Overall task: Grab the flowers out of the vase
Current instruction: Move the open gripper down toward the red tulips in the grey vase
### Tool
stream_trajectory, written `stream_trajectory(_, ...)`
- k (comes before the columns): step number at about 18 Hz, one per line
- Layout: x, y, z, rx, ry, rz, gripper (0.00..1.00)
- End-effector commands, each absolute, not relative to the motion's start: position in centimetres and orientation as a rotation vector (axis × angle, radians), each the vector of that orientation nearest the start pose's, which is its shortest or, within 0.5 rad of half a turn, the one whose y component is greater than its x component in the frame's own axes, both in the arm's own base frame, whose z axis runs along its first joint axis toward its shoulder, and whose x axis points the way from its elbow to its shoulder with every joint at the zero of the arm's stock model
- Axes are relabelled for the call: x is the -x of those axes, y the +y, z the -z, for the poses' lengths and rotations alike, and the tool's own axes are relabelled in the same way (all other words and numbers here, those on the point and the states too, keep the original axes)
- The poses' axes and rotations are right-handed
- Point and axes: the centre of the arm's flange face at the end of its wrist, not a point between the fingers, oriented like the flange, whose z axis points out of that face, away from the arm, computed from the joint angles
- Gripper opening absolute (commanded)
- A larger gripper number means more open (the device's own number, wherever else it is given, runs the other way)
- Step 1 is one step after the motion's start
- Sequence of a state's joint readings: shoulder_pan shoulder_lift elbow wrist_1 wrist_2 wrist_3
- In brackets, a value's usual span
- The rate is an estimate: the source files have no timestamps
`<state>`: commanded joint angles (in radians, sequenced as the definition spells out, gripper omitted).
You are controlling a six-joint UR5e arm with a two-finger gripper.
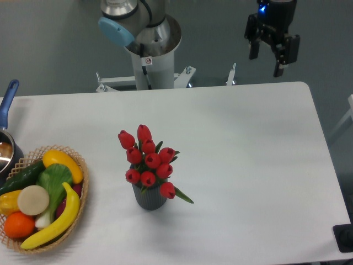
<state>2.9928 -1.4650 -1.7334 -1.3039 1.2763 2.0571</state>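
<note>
White worktop (248, 165) fills most of the view. Arm base (151, 52) stands past the far edge at 12 o'clock, grey column with a blue cap on the joint above. Wicker basket (77, 212) sits at 8 o'clock by the left edge, holding a banana, yellow squash, cucumber, orange, leafy green and a pale round piece. Flowers (148, 161) stand just left of worktop centre: red tulip buds, green leaves, upright with a slight lean to 11 o'clock, stems down inside the vase (149, 197). One bud and a leaf hang over the rim toward 4 o'clock. Vase is dark grey, ribbed, upright on the worktop, shorter than the bunch. Tool (268, 58) hangs at 1 o'clock above the far right edge, well apart from the flowers, fingers pointing down and spread, nothing between them. Pot (6, 146) at 9 o'clock is cut by the left edge, blue handle pointing to 12 o'clock.
</note>
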Motion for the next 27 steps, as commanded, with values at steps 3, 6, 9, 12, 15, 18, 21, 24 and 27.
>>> stream_trajectory(3,42.9,23.2,-49.4,2.706,0.94,-0.377,1.0)
stream_trajectory(6,42.8,23.3,-49.3,2.723,0.849,-0.357,1.0)
stream_trajectory(9,42.6,23.5,-48.8,2.732,0.784,-0.333,1.0)
stream_trajectory(12,41.7,24.8,-47.6,2.703,0.667,-0.272,1.0)
stream_trajectory(15,40.6,26.2,-46.8,2.636,0.413,-0.218,1.0)
stream_trajectory(18,39.8,28.7,-46.5,2.572,0.247,-0.164,1.0)
stream_trajectory(21,39.4,31.2,-46.0,2.541,0.157,-0.127,1.0)
stream_trajectory(24,39.3,33.6,-45.3,2.49,0.083,-0.08,1.0)
stream_trajectory(27,38.4,38.1,-42.9,2.447,0.159,-0.03,1.0)
